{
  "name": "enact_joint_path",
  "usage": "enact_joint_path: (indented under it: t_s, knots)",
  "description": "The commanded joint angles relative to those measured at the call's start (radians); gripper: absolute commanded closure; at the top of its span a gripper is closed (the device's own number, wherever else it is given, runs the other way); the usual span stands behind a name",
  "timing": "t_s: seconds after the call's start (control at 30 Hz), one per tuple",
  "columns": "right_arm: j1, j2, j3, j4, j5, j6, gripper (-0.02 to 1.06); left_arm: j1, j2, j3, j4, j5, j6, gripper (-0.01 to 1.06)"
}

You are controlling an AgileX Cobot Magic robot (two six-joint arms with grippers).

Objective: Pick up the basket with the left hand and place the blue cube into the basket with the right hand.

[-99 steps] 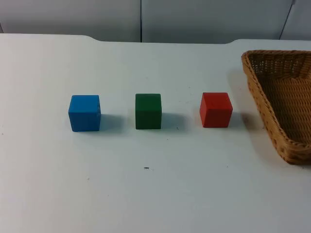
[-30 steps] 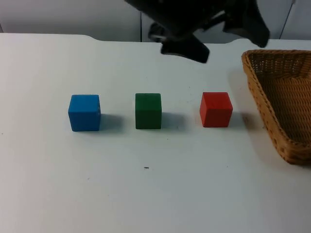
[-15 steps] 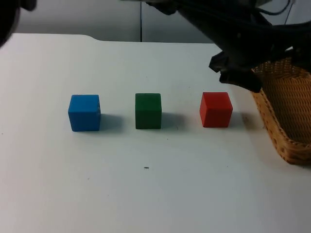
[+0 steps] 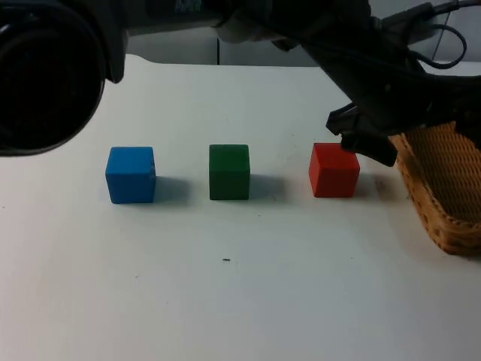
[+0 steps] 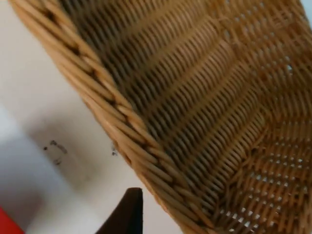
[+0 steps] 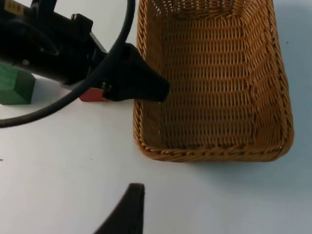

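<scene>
Left jaws at basket (image 4: 421,204) rim, not touching red cube (image 4: 334,171).

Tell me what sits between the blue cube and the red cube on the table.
In the top view, the green cube stands between the blue cube and the red cube, all three in one row, apart from each other.

The left pincer (image 4: 368,143) hung between the red cube (image 4: 334,171) and the basket (image 4: 440,188), crowding that gap, while bare surface (image 4: 225,301) lay open around the blue cube (image 4: 131,174).
</scene>
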Motion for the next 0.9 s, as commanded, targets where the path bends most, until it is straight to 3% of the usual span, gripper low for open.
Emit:
enact_joint_path:
  t_s: [0.0,0.57,0.87]
  knots:
    - [-0.005,0.001,-0.007,0.007,-0.015,-0.007,0.06,-0.010,-0.002,-0.012,0.027,-0.032,-0.031,0.01]
    - [-0.005,0.001,-0.007,0.032,-0.036,-0.007,0.06,-0.062,0.021,-0.012,0.039,-0.123,-0.090,0.02]
    - [-0.005,0.001,-0.007,0.032,-0.030,-0.012,0.06,-0.073,0.076,-0.058,0.107,-0.106,-0.174,0.06]
